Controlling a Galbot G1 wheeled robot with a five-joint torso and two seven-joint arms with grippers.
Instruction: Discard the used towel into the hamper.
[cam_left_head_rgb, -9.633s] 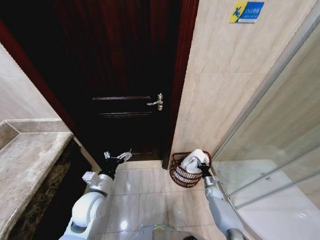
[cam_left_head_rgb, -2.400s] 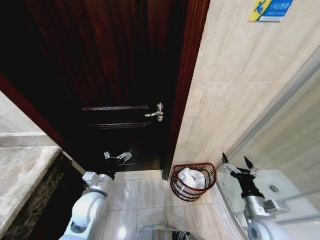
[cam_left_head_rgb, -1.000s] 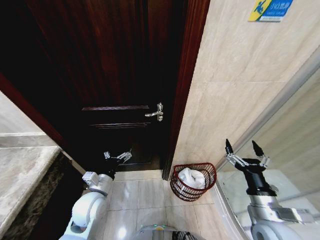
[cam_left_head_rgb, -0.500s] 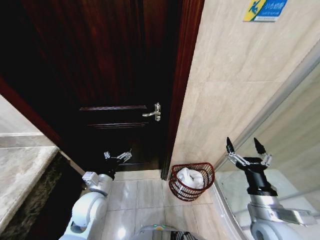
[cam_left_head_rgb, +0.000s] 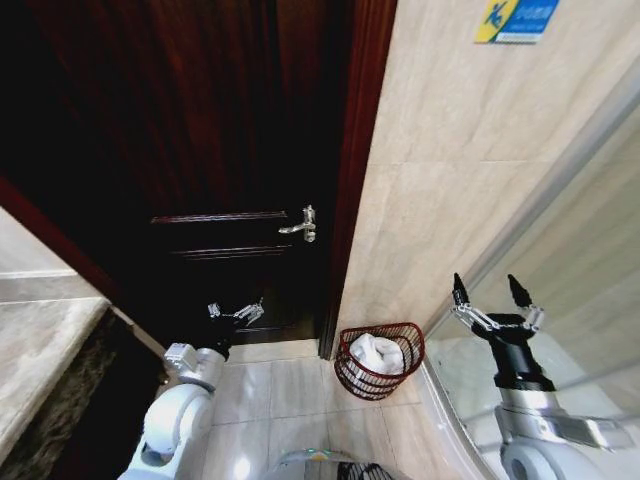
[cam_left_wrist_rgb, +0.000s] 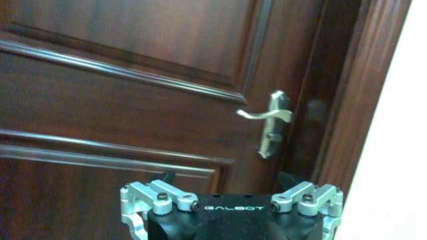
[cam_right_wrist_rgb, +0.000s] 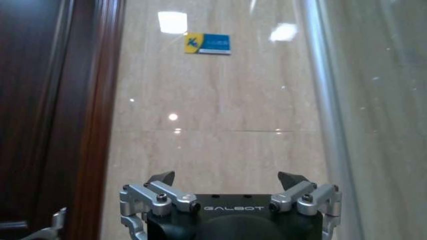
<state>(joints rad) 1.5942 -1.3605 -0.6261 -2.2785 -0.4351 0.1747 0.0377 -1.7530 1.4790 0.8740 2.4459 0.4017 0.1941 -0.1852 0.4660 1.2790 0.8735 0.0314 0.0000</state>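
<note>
The hamper (cam_left_head_rgb: 379, 359), a small dark red-brown wire basket, stands on the tiled floor (cam_left_head_rgb: 280, 400) in the corner where the door frame (cam_left_head_rgb: 348, 170) meets the beige tiled wall (cam_left_head_rgb: 450, 170). A white towel (cam_left_head_rgb: 375, 352) lies bunched inside it, its top just about level with the rim. Nothing touches either the hamper or the towel.

The right end effector (cam_left_head_rgb: 491, 297) is raised to the right of the hamper and well apart from it, in front of the glass shower screen (cam_left_head_rgb: 570, 250). Its two dark-tipped fingers (cam_left_head_rgb: 459, 288) point upward and are spread wide, with nothing between them. In the right wrist view the same end effector (cam_right_wrist_rgb: 227, 177) shows its finger tips apart, facing the wall, where a small blue and yellow sign (cam_right_wrist_rgb: 207, 43) hangs high up; in the head view the sign (cam_left_head_rgb: 517, 19) sits near the top edge.

The left end effector (cam_left_head_rgb: 236, 311) is held low on the left side, in front of the dark wooden door (cam_left_head_rgb: 220, 150) and away from the hamper. Its fingers are spread and empty. In the left wrist view this end effector (cam_left_wrist_rgb: 227, 177) faces the door panel, with the silver door handle (cam_left_wrist_rgb: 270, 120) ahead of it. In the head view the handle (cam_left_head_rgb: 303, 225) sits beside the frame, above the hamper. A stone table (cam_left_head_rgb: 40, 350) edge shows at far left.
</note>
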